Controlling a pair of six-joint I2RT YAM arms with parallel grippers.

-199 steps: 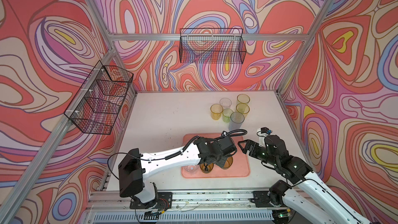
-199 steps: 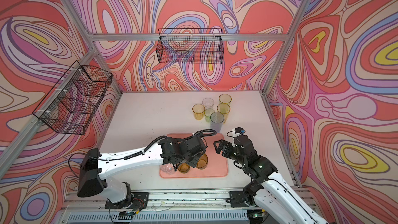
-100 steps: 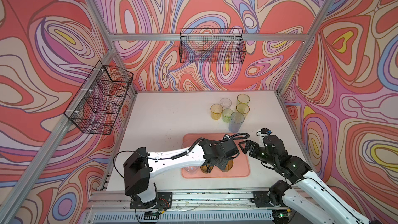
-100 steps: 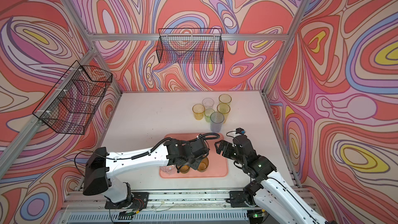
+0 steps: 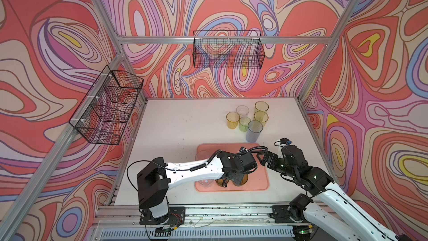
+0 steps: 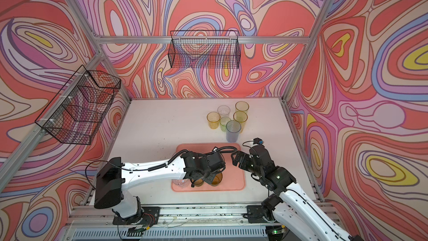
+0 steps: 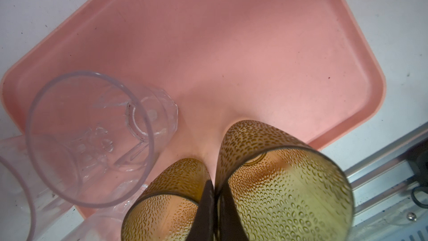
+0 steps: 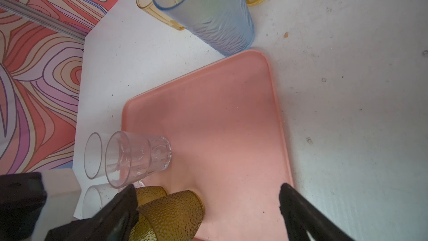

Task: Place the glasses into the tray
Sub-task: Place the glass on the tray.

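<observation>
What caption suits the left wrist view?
Left pincer grips an olive-brown tumbler by its wall, clear tumbler beside, on pink tray.

Both top views look down from high above the near edge across the whole tabletop (image 5: 176, 124); both wrist views sit close over the tray (image 7: 254, 42), which all share.

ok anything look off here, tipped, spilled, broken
Nothing is tipped, spilled or broken that I can see. Mild oddities only: the tall blue-grey tumbler stands outside the pink tray, right at its far corner, and the white table is speckled with dark grit. The left gripper grips an olive-brown tumbler by its rim, upright.
</observation>
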